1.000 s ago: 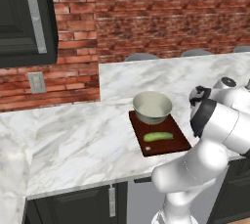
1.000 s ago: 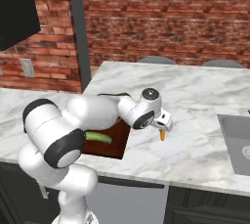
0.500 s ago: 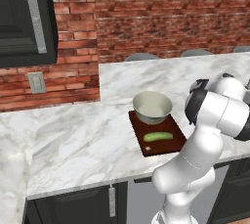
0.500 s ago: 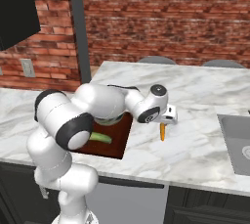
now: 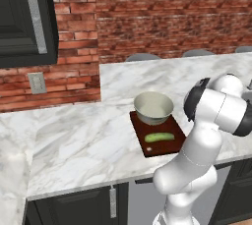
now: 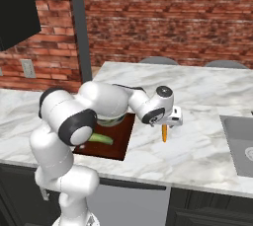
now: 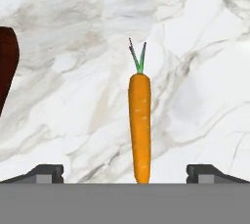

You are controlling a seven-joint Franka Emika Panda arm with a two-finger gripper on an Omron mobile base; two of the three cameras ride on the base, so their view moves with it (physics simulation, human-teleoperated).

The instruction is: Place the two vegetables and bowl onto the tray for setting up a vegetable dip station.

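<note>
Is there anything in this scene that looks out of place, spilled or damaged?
Nothing is spilled or damaged. Only the carrot is out of place: it lies on the marble counter beside the tray, while the bowl and cucumber sit on the tray. The open end effector hovers over it.

In the right base view the white arm covers most of the round grey metallic bowl (image 6: 109, 120), leaving a sliver of its wall, and hides the 9 o'clock end of the stubby dark-green cucumber (image 6: 101, 138). The slim orange carrot (image 6: 164, 132) has its upper end behind the pincer (image 6: 170, 121). In the hand view the dark reddish-brown rectangular tray (image 7: 7, 67) is cut by the edge at 9 o'clock, and the carrot's tip sinks out of sight at 6 o'clock.
</note>
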